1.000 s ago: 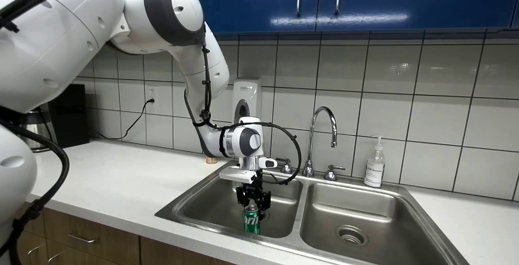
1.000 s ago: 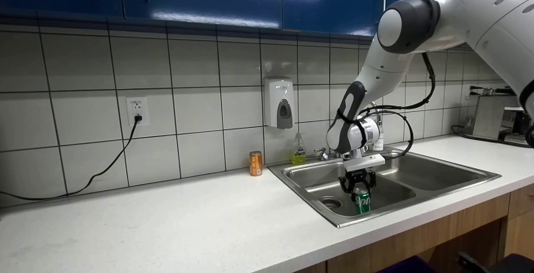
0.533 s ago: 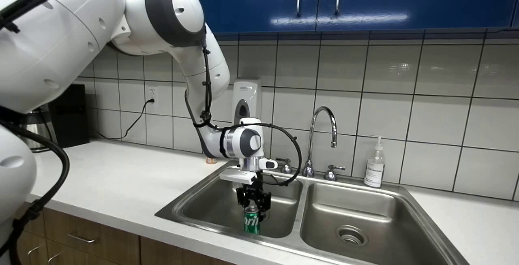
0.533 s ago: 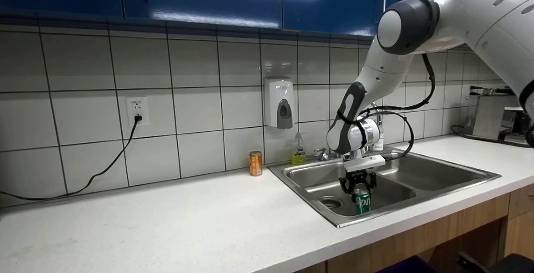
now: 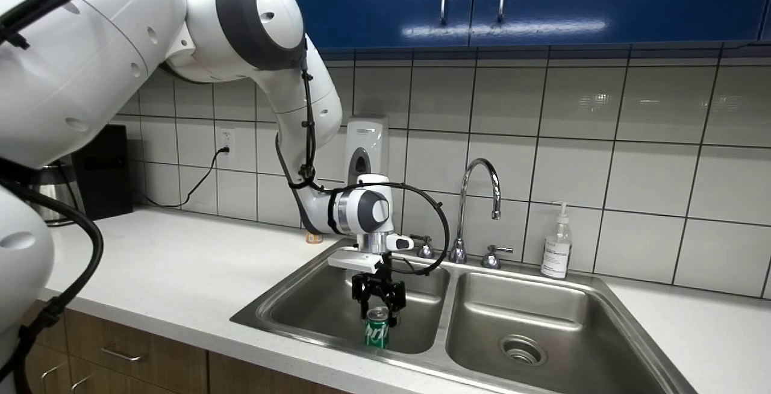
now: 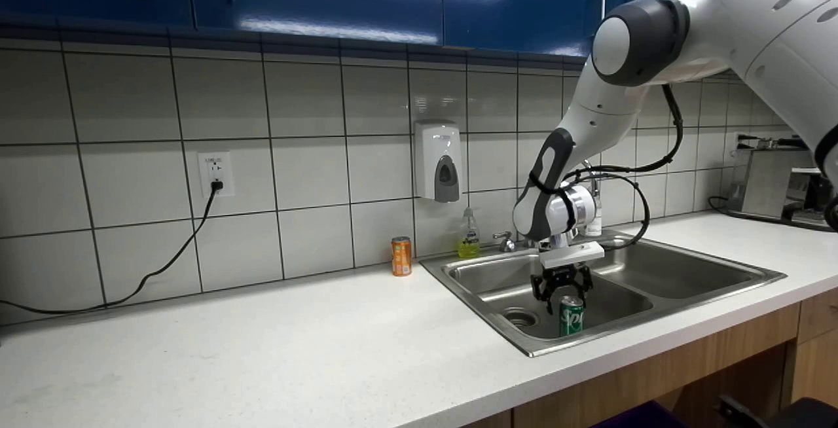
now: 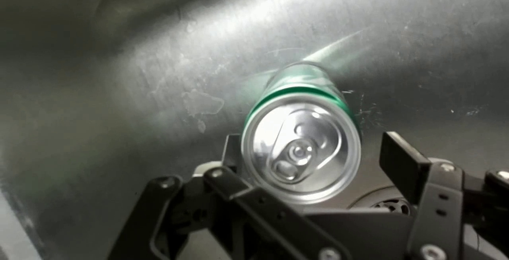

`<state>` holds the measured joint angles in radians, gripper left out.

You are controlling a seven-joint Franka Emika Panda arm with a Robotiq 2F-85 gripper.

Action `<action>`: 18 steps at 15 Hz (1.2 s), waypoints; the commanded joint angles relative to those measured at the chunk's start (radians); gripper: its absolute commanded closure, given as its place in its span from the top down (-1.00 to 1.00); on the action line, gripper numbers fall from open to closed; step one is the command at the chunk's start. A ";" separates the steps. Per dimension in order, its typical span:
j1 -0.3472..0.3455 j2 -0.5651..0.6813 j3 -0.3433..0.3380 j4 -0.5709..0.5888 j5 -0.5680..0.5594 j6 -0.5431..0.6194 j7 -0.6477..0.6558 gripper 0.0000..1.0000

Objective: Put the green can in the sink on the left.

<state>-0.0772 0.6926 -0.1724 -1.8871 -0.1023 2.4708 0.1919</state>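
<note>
The green can (image 5: 377, 331) stands upright on the floor of the sink's left basin (image 5: 313, 303), close to its front wall. In an exterior view the same can (image 6: 571, 320) shows white lettering. From above, its silver lid with the pull tab (image 7: 301, 148) faces the wrist camera. My gripper (image 7: 316, 157) is open around the top of the can. One finger pad (image 7: 231, 150) sits right beside the can; whether they touch I cannot tell. A plain gap separates the opposite pad (image 7: 401, 164) from it.
A second basin (image 5: 512, 297) lies beyond the divider. The faucet (image 5: 465, 213) rises behind, near a pump bottle (image 5: 555, 252). An orange can (image 6: 401, 258) and a soap bottle (image 6: 469, 238) stand near the wall. A drain (image 7: 391, 204) shows beside the can.
My jaws have spread apart and let go of the green can. It has shifted very slightly sideways, and its lid shows more fully. The arm has hardly moved.
</note>
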 commanded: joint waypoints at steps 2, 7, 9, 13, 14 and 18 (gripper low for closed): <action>0.002 -0.020 -0.011 0.021 0.002 -0.025 -0.009 1.00; 0.019 -0.072 -0.041 0.019 -0.014 -0.031 0.020 1.00; 0.023 -0.104 -0.048 0.011 -0.021 -0.034 0.016 1.00; 0.005 -0.178 -0.022 -0.017 -0.025 -0.045 -0.060 1.00; 0.003 -0.197 -0.014 -0.025 -0.028 -0.053 -0.088 1.00; -0.015 -0.270 0.035 -0.070 -0.023 -0.104 -0.255 1.00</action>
<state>-0.0680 0.5088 -0.1812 -1.8942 -0.1149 2.4171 0.0422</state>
